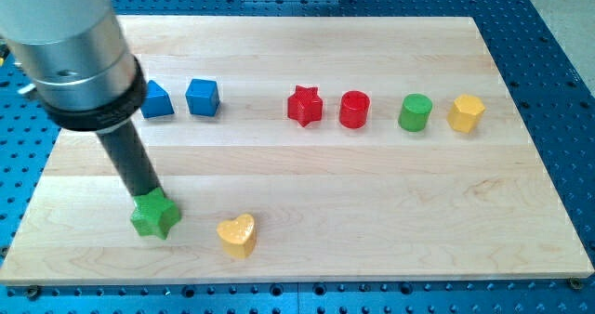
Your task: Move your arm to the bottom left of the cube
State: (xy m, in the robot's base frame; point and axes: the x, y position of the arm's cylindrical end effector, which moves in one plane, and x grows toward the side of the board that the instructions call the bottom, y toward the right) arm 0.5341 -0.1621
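The blue cube (202,97) sits on the wooden board at the view's upper left. A blue block with a sloped top (157,100) lies just left of it, partly hidden by my arm. My tip (146,195) is at the lower left of the board, well below and left of the cube. It is down just behind a green star (155,215).
A yellow heart (237,234) lies right of the green star. A red star (304,105), a red cylinder (354,110), a green cylinder (416,112) and a yellow hexagonal block (466,113) stand in a row at the upper right. The board's bottom edge (297,279) is close below.
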